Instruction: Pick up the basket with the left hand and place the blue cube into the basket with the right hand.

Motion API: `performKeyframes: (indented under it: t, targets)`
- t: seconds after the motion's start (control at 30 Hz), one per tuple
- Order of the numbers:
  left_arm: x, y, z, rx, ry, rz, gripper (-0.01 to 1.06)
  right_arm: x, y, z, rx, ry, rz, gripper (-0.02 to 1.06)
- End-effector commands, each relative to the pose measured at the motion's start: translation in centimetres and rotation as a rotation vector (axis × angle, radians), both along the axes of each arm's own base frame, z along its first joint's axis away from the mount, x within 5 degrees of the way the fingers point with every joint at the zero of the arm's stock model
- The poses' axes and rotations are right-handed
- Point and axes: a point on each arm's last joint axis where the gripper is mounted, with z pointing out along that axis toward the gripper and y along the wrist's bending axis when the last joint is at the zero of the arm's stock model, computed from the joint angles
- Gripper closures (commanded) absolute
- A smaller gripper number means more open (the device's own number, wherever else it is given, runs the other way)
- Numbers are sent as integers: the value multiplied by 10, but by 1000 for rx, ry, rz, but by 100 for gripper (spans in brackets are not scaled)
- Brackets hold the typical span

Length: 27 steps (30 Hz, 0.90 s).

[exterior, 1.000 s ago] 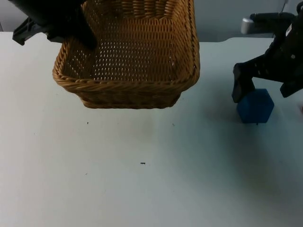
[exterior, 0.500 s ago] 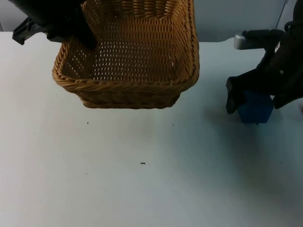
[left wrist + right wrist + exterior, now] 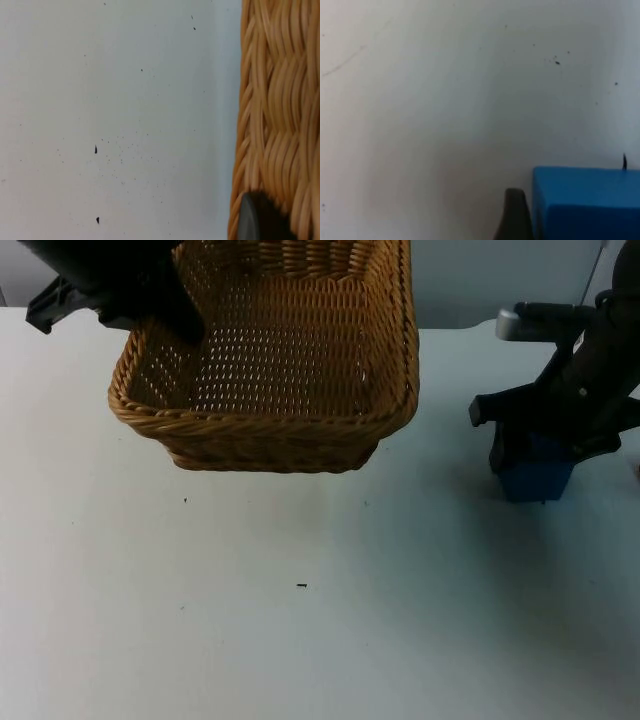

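The woven wicker basket [image 3: 270, 430] hangs above the table at the back left. My left gripper [image 3: 165, 315] is shut on its left rim. The left wrist view has the basket's wall [image 3: 280, 100] with a black fingertip [image 3: 260, 220] on it. The blue cube [image 3: 535, 480] rests on the table at the right. My right gripper [image 3: 540, 448] is low over it, open, with a finger on either side. In the right wrist view one fingertip [image 3: 516, 215] stands right beside the blue cube's [image 3: 585, 205] side face.
The white table top [image 3: 300, 620] stretches bare in front of the basket and cube, marked by a few dark specks [image 3: 301, 586]. The grey partition wall [image 3: 480, 280] closes off the back. The basket's shadow lies under its front wall.
My right gripper has swung over the blue cube and come down around it. The basket and the left arm have barely moved.
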Motion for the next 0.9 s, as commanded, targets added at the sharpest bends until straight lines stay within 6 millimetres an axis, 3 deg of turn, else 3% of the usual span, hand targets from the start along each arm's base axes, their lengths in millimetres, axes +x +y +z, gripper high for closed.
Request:
performKeyframes:
  t: [0.0, 0.17, 0.27, 0.57, 0.77, 0.87]
  targets:
    - [-1, -3, 8, -22, -15, 9, 105, 2, -2, 3, 4, -15, -13, 44]
    - [-1, -3, 8, -22, -15, 9, 105, 2, -2, 3, 4, -12, -15, 45]
    - [-1, -3, 8, -22, -15, 9, 105, 2, -2, 3, 7, -12, -22, 51]
    - [-1, -3, 8, -24, -13, 9, 105, 1, -2, 3, -4, 1, 1, 105]
    - [-1, -3, 8, -24, -16, 11, 105, -1, -2, 21, -5, -23, 21, 105]
    - [-1, -3, 8, -24, -13, 9, 105, -4, -3, 51, 4, -64, 22, 105]
